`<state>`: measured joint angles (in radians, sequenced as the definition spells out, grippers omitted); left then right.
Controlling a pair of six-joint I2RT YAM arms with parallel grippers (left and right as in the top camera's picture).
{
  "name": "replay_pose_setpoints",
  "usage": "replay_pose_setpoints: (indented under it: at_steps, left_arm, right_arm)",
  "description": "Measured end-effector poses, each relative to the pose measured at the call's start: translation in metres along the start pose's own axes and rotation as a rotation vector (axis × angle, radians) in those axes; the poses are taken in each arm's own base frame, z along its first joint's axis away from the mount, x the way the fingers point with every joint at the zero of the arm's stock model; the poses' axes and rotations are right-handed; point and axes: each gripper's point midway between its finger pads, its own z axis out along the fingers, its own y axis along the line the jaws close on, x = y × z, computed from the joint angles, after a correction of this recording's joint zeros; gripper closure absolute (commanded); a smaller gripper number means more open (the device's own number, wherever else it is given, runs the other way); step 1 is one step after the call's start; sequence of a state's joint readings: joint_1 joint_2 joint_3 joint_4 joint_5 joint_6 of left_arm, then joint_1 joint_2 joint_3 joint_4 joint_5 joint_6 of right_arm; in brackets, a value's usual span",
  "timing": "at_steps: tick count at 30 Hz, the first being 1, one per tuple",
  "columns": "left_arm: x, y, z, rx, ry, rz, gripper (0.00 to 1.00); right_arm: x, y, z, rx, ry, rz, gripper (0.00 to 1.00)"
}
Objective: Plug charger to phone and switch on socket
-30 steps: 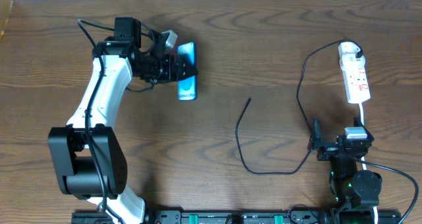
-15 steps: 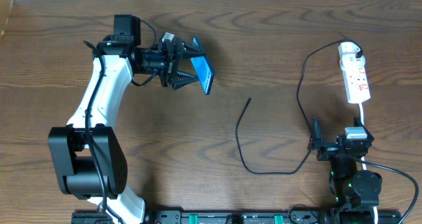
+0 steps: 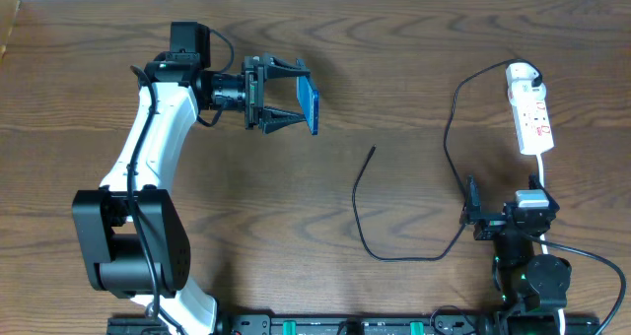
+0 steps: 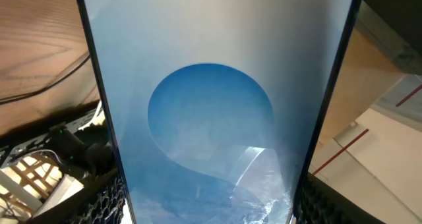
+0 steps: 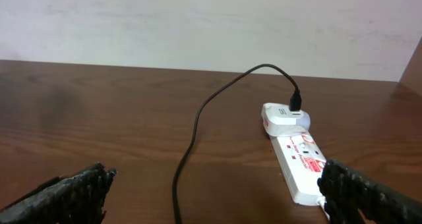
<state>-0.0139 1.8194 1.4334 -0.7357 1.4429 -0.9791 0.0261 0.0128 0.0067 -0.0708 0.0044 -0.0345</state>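
One wood-grain table beneath the phone; pale, perhaps plastered wall.

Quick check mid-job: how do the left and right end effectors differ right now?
The left end effector is shut on the phone, which it holds on edge; the right end effector is open and empty. The left one is stretched out over the far left of the table; the right one sits tucked at the near edge, facing the power strip. Both are dark two-finger types.
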Motion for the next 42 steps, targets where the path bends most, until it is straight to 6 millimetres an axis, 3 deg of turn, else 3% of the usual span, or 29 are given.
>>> replay_pose_setpoints:
  at_steps: [42]
  left_arm:
    - [0.0011,-0.0006,0.0,0.004,0.006,-0.016,0.92]
  right_arm:
    - [0.0,0.0,0.0,0.0,0.0,0.0,0.01]
